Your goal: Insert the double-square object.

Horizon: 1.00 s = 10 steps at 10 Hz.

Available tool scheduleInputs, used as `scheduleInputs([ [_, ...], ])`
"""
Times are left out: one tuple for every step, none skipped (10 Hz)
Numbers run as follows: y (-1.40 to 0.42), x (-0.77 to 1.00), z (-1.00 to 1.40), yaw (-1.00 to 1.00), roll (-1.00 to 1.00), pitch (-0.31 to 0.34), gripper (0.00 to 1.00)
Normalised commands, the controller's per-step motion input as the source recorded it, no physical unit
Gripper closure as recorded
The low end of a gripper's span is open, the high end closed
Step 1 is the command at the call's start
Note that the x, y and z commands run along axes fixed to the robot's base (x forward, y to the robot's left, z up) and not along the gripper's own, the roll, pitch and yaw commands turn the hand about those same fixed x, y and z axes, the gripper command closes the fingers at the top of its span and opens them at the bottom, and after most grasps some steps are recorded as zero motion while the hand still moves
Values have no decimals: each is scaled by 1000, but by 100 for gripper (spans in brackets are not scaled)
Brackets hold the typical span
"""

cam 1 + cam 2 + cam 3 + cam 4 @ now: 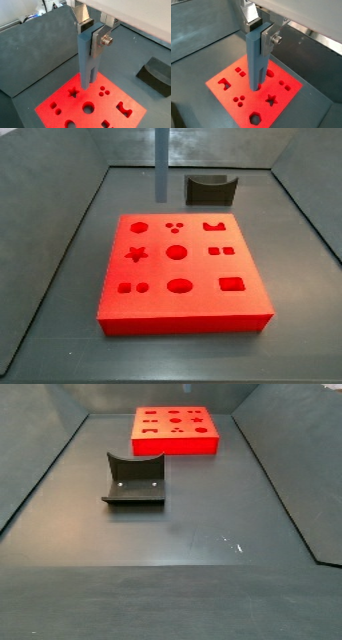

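The gripper (pixel 93 31) hangs above the red board (pixel 67 114), pinching the upper part of the double-square object (pixel 88 57) between its silver fingers (pixel 103 37). The bar stands upright with its long axis vertical, running down from the fingers toward the board; both wrist views show this, and in the second the gripper (pixel 260 31) clamps the bar (pixel 256 62) the same way, with one finger (pixel 272 37) pressed to its side. The bar's lower end points at the board (pixel 228 85), among the cut-out shapes; whether the tip touches the surface cannot be told. In a side view the bar (pixel 162 163) shows as a slim vertical strip over the far edge of the board (pixel 181 313), beside the dark block (pixel 210 190). In a side view the board (pixel 174 446) lies at the far end of the floor, just beyond the block (pixel 135 479).
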Motion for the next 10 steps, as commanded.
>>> scheduleInputs([
  [-57, 111, -49, -991, 0, -3, 100],
  [-77, 246, -111, -880, 0, -19, 100],
  [-114, 374, -251, -763, 56, -19, 100],
  [-106, 340, -251, -800, 57, -14, 100],
  [-100, 297, -249, -829, 54, -10, 100],
  [-74, 166, -237, -934, 46, -7, 100],
  [-49, 11, -234, -1000, 36, -10, 100],
  [-49, 3, -226, -1000, 33, -6, 100],
  [-46, 6, -226, -1000, 31, -6, 100],
  [-57, 91, -197, -1000, 23, -4, 100],
])
